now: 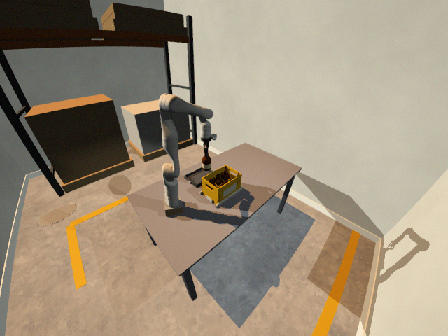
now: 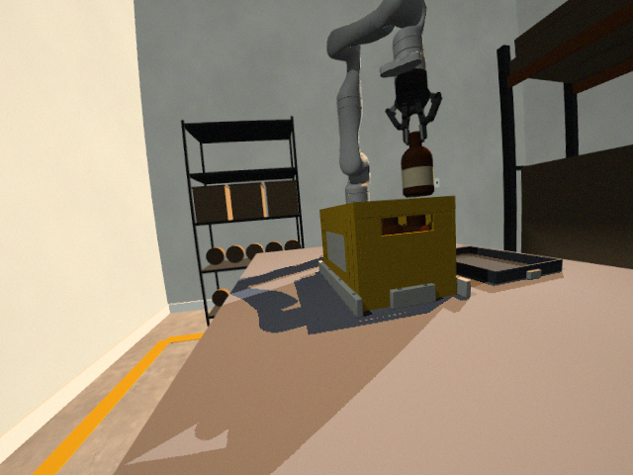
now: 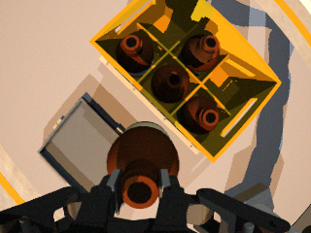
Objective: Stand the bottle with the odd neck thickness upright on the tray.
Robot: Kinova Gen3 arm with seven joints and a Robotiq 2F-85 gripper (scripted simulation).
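Note:
My gripper (image 2: pixel 414 134) is shut on the neck of a brown bottle (image 2: pixel 416 171) with a pale label. The bottle hangs upright in the air, above the rim of the yellow crate (image 2: pixel 394 250) on its tray side. In the wrist view the held bottle (image 3: pixel 142 158) sits between my fingers, over the gap between the crate (image 3: pixel 181 65) and the dark tray (image 3: pixel 81 143). Several brown bottles (image 3: pixel 170 83) stand in the crate's cells. In the top view the bottle (image 1: pixel 206 161) hangs over the tray (image 1: pixel 196 176) behind the crate (image 1: pixel 221 183).
Grey blocks (image 2: pixel 411 295) lie against the crate's foot on the table. The arm's base (image 1: pixel 173 202) stands on the table next to the crate and tray. Shelving and boxes stand off the table.

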